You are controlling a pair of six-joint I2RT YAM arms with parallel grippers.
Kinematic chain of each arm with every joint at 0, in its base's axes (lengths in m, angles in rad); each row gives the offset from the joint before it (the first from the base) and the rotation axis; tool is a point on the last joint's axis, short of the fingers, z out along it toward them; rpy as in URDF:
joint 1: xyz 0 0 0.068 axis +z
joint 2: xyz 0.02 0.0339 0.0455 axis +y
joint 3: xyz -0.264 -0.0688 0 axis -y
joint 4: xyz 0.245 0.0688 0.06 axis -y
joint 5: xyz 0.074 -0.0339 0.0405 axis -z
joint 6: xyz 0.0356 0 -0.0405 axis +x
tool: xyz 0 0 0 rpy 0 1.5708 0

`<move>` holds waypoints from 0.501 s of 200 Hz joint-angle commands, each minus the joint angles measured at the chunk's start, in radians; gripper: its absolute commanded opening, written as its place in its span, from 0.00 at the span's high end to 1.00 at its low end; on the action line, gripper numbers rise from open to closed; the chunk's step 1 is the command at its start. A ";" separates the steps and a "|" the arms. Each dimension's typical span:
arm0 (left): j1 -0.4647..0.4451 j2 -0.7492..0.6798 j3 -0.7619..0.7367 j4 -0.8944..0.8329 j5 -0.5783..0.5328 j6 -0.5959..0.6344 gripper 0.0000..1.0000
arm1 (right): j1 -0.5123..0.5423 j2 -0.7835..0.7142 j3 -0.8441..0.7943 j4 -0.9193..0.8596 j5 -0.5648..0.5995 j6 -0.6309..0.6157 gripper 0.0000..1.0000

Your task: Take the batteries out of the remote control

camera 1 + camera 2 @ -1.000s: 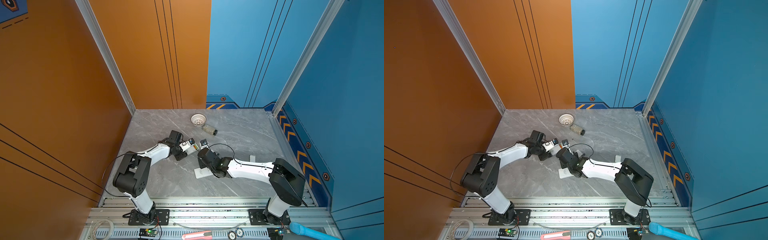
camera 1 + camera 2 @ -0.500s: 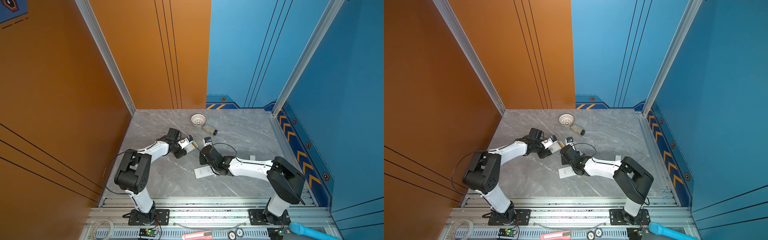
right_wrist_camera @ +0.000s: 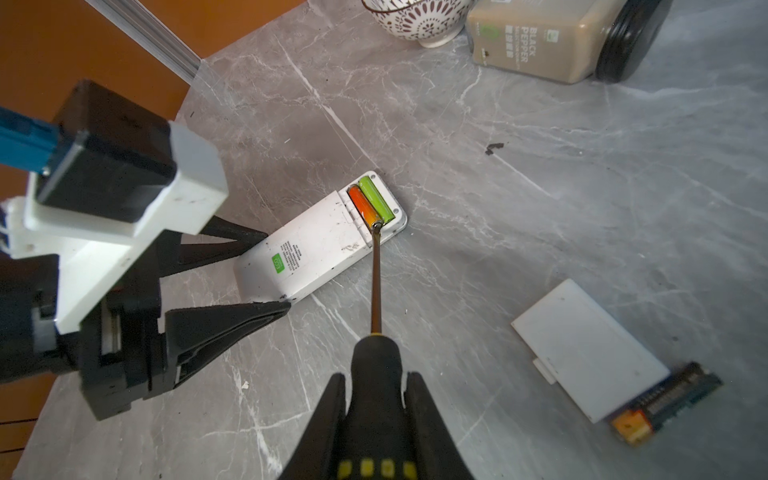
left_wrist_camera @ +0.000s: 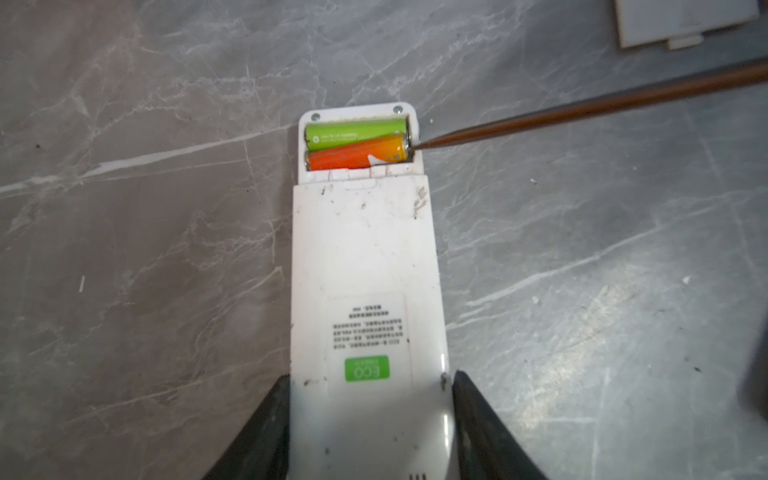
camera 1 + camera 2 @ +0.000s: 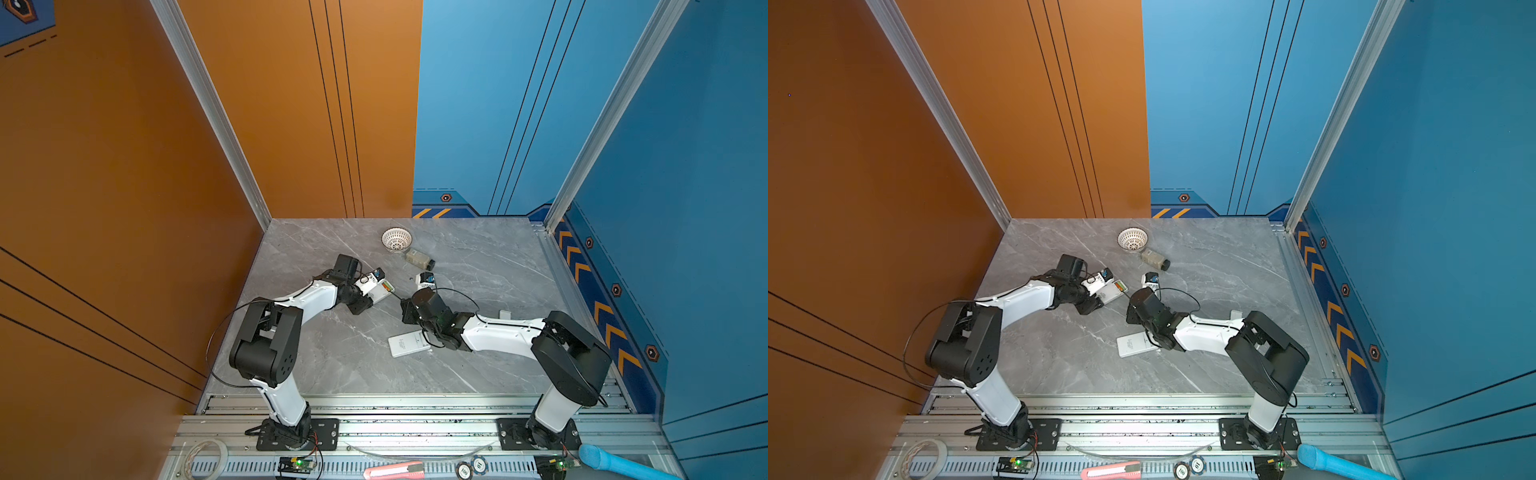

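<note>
The left gripper is clamped on one end of the remote, which lies back-up on the table. At the remote's other end, well clear of those jaws, the green battery and orange battery sit side by side in the open bay. The right gripper is clamped on the screwdriver, whose tip touches the orange battery's end. Beside the loose cover lies what looks like a third battery, too blurred to be sure.

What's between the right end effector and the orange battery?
Only the screwdriver the right end effector grips, tip at the orange battery's end; right wrist view.
</note>
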 commanded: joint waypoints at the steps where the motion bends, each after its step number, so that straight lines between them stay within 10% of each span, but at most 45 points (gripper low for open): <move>1: -0.080 0.025 -0.028 -0.257 0.343 0.107 1.00 | -0.029 0.035 0.006 0.243 -0.030 0.066 1.00; 100: -0.084 0.032 -0.022 -0.256 0.327 0.101 1.00 | -0.050 0.066 0.005 0.351 -0.100 0.151 1.00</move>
